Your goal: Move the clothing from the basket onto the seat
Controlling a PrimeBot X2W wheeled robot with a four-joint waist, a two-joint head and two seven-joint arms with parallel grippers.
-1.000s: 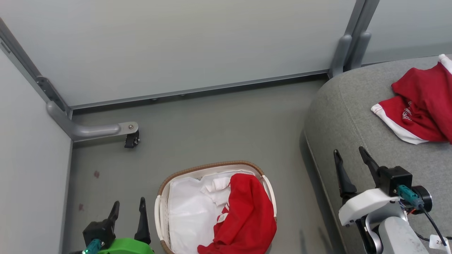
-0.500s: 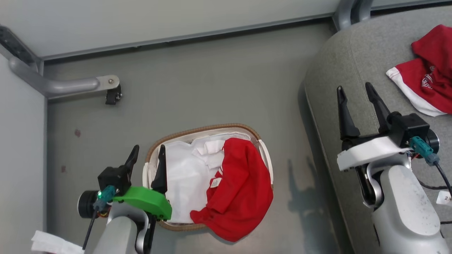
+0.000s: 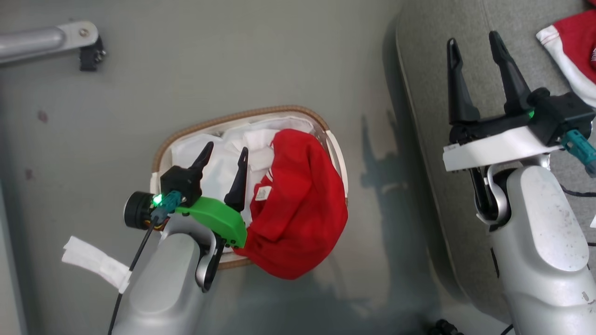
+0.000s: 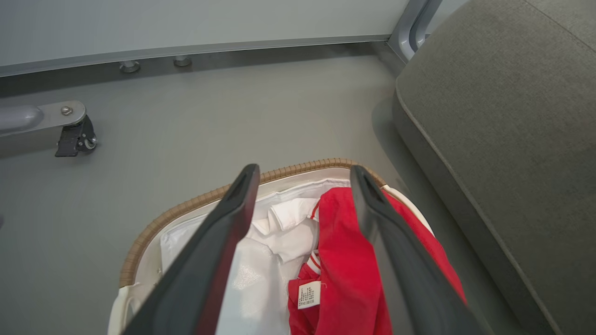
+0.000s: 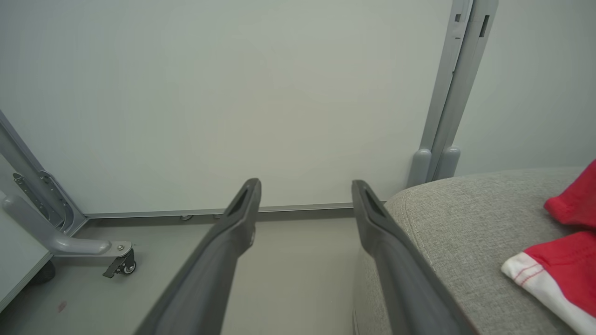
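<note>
Task part done: first red garment (image 3: 582,42) lies on the sofa (image 3: 428,93), right of the wide-open, empty fingers of the right gripper (image 3: 472,38); second red garment (image 3: 298,209) left in the basket (image 3: 260,111), just right of the open, empty fingers of the left gripper (image 3: 226,148).

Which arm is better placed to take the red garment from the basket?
Left, probably. The left gripper, open, hangs over the basket beside the garment; the right gripper is by the seat.
</note>
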